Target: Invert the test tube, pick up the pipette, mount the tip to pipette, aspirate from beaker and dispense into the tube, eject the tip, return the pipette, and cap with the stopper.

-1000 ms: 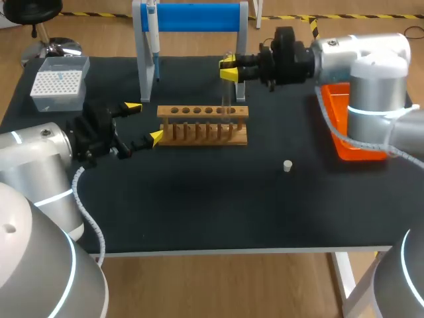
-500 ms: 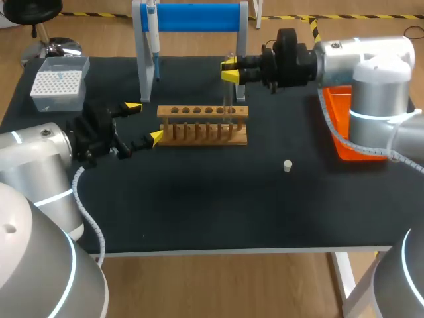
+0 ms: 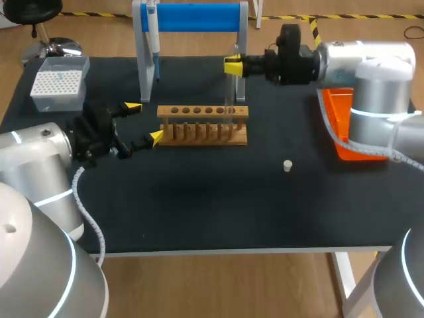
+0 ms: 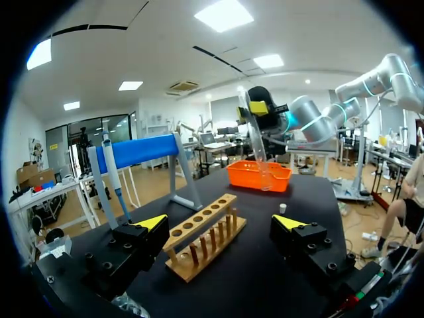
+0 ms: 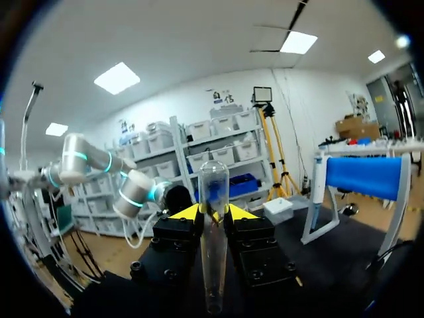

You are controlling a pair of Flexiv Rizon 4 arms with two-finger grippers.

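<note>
The yellow-tipped left hand (image 3: 144, 122) is held open beside the left end of the light wooden rack (image 3: 202, 134); the right hand (image 3: 232, 66) is closed on a clear glass test tube (image 5: 213, 258) above the rack's right end.

No text, number, label or sign can be read on the surface (image 3: 199, 205) or on anything standing on it. Any print on the pipette (image 3: 153, 34) or the tip box (image 3: 58, 83) is too small to make out.
</note>
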